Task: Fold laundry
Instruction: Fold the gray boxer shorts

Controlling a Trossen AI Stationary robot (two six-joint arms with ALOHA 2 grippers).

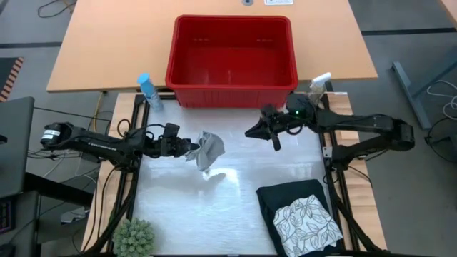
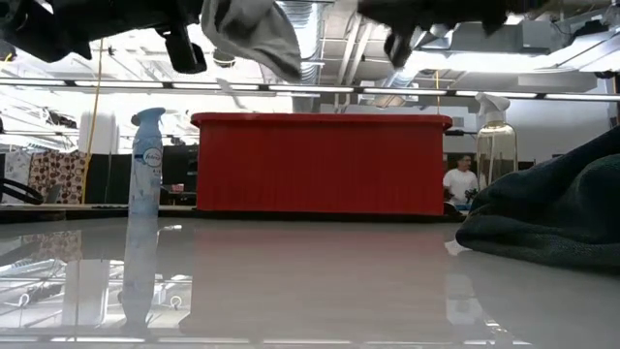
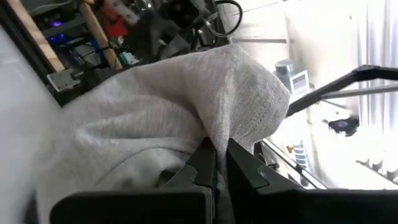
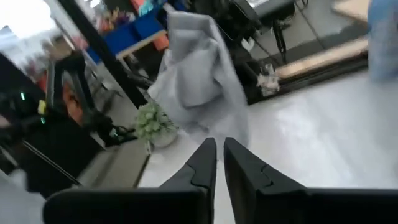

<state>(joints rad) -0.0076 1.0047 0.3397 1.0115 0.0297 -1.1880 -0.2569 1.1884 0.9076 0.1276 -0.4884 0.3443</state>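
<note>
Left gripper [image 1: 190, 148] is pinching the small grey cloth [image 1: 208, 151] tight, dangling it above the white table [image 1: 235, 171], arm stretching in high from the left. Right gripper [image 1: 275, 140] is hovering nearby with fingers nearly together, holding nothing (its wrist view is facing the cloth). Jeans [image 1: 289, 200] and leaf-print cloth [image 1: 307, 223] are sitting stacked at the near right corner.
</note>
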